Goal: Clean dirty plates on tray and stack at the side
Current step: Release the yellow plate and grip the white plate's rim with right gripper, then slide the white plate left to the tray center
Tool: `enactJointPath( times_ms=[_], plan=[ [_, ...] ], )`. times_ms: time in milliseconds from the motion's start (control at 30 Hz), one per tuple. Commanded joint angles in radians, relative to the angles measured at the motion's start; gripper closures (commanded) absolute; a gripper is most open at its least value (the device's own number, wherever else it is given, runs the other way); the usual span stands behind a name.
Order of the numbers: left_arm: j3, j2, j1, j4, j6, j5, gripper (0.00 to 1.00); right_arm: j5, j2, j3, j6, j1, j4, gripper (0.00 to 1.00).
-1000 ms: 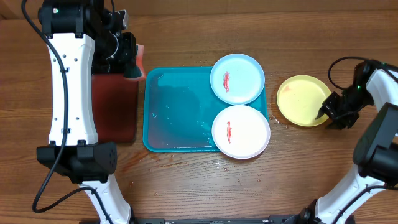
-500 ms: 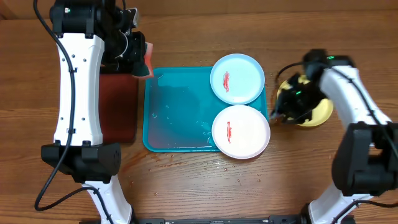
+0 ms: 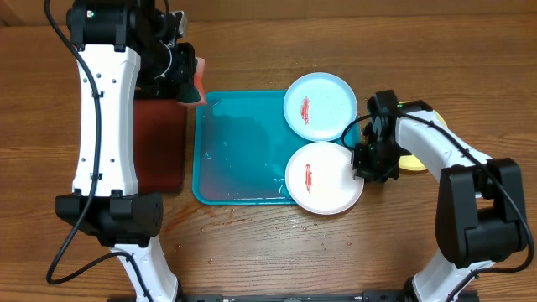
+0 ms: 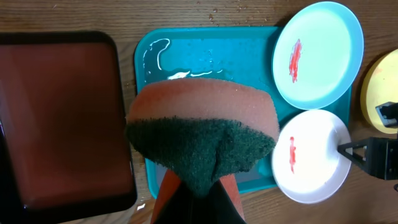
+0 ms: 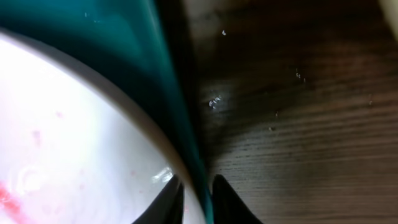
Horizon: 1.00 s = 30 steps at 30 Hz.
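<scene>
Right gripper [image 3: 367, 164]: at the tray's [image 3: 239, 147] right edge, low on that side. In the right wrist view its two fingers stand slightly parted. The gap takes in the white plate's [image 3: 325, 177] outer rim and the tray's raised lip. No firm pinch shows, and contact with the pads cannot be made out.

White plate: inside the tray, lower right corner, overhanging the tray's right edge. One red smear left of its centre.

Light blue plate [image 3: 320, 105]: tray's upper right corner, also overhanging. It has a red smear and sits just beside the white one.

Yellow-green plate [image 4: 379, 81]: off the tray, on the table [image 3: 252, 252] to the right, partly hidden under the right arm.

Left gripper [image 4: 193, 205]: clamped on a sponge [image 4: 202, 124], orange with the dark scouring face up. It hangs over the tray's upper left corner, next to the dark reddish-brown tray [image 4: 62, 118] that lies along the tray's left side.

Key relation: the white plate lies toward the tray's centre from the right gripper, with its rim directly in the jaw gap. A round plate has no long axis, so only the rim matters, and the fingers sit across it. The right arm is far nearer this plate, while the left, with the sponge, is across the tray.

Judgement: the likely step is securing the white plate's edge so it can be scrubbed. The tray lip sharing the gap risks a fouled grip.
</scene>
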Motion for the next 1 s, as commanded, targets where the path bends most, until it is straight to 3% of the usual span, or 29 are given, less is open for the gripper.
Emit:
enactJointPath(
  times_ms=[0,333,700,800,967],
  plan=[
    [0.0,0.009,-0.002,0.002,0.003,-0.005,0.96,0.013,-0.01,-0.01,0.012,0.015,0.008,0.92],
    [0.0,0.009,-0.002,0.0,0.004,-0.005,0.96,0.02,-0.01,0.006,0.012,0.015,-0.029,0.96],
    [0.0,0.009,-0.015,0.002,0.004,-0.01,0.96,0.018,-0.01,0.15,0.006,0.076,-0.172,0.96],
    [0.0,0.009,-0.014,0.001,0.003,-0.021,0.96,0.019,-0.01,0.162,0.06,0.145,-0.124,0.96],
    [0.0,0.009,-0.016,0.011,-0.011,-0.028,0.96,0.021,-0.01,0.161,0.267,0.283,0.083,0.96]
  ],
)
